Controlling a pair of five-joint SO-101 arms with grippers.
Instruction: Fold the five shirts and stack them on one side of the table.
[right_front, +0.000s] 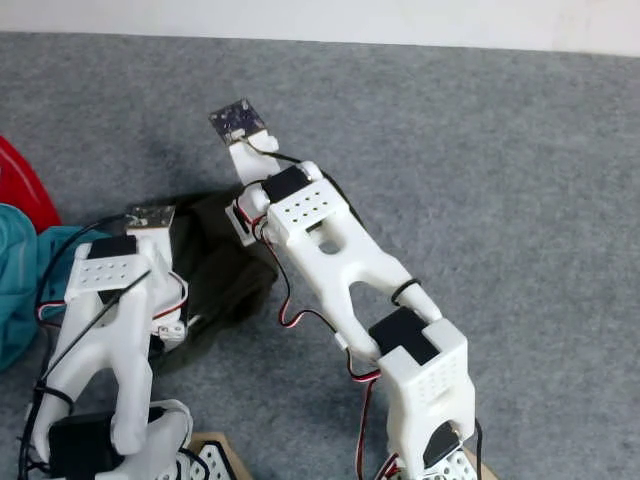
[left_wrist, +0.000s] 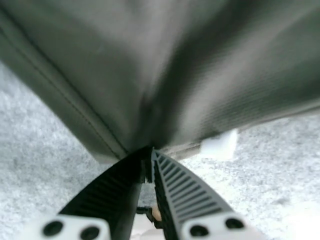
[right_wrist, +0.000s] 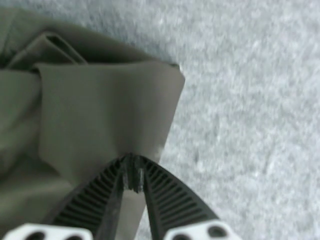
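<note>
Olive shirt (right_front: 225, 270) pinched in left end effector (left_wrist: 150, 155), right end effector (right_wrist: 132, 162) shut and empty just above it

The left arm (right_front: 108, 335) and right arm (right_front: 345, 262) are white moulded plastic; black servo blocks (right_front: 403, 333) sit at the joints; grids of small holes (right_front: 305, 205) dot the housings; red, black and white cables (right_front: 284, 298) run alongside; ribbed black fingers (left_wrist: 182, 192) end on white bases.

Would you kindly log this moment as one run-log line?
left gripper: shut on olive shirt | right gripper: shut and empty over same shirt | teal shirt, red shirt: lying aside
</note>
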